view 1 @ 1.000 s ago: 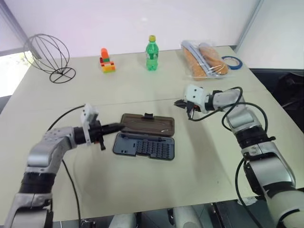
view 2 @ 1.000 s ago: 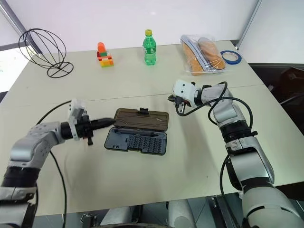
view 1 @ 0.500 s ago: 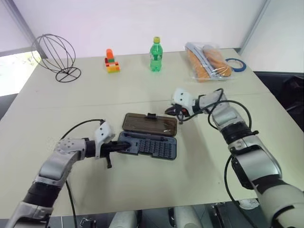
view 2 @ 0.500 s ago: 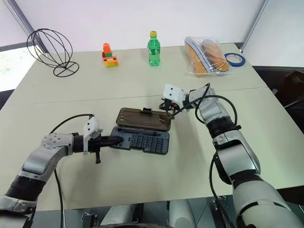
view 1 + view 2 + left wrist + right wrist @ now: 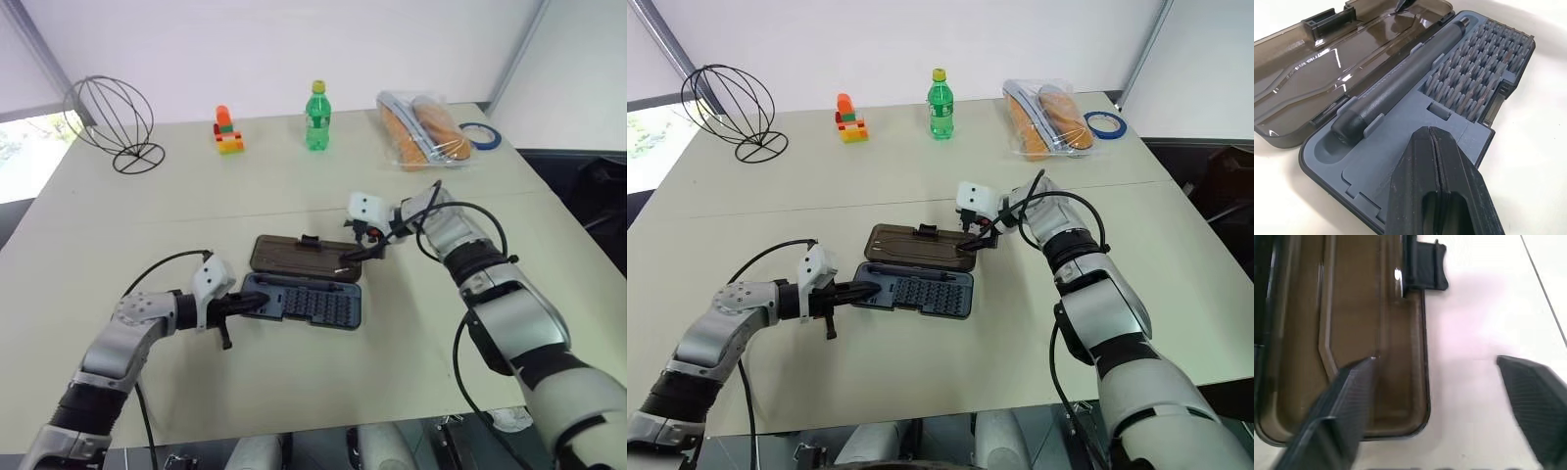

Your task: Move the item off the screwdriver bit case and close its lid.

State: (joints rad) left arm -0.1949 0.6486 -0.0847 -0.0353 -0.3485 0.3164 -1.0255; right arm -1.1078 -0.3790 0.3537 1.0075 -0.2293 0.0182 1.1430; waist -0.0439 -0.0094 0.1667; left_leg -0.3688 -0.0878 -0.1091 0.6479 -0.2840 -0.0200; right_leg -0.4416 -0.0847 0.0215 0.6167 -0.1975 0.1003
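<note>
The screwdriver bit case (image 5: pixel 312 305) lies open on the table, its grey-blue base holding rows of bits (image 5: pixel 1474 83) and a dark driver handle (image 5: pixel 1400 83). The smoky brown lid (image 5: pixel 299 256) lies flat behind the base, its black latch tab (image 5: pixel 1425 264) on the far edge. My left gripper (image 5: pixel 259 301) is shut, its tips (image 5: pixel 1431 134) at the base's left end, on or just above the bare plastic. My right gripper (image 5: pixel 361 255) is open at the lid's right end. One finger (image 5: pixel 1342 401) is over the lid's corner, the other over the table. The item is out of view.
Along the table's far side stand a wire ball stand (image 5: pixel 108 117), a stack of toy blocks (image 5: pixel 227 132), a green bottle (image 5: pixel 317 116), a bag of bread (image 5: pixel 426 127) and a blue tape roll (image 5: pixel 483 135). A black cable (image 5: pixel 162 269) loops from my left wrist.
My right gripper came down to the left onto the lid's right end and opened. My left gripper dropped to the base's left end, staying shut. The camera view shifted.
</note>
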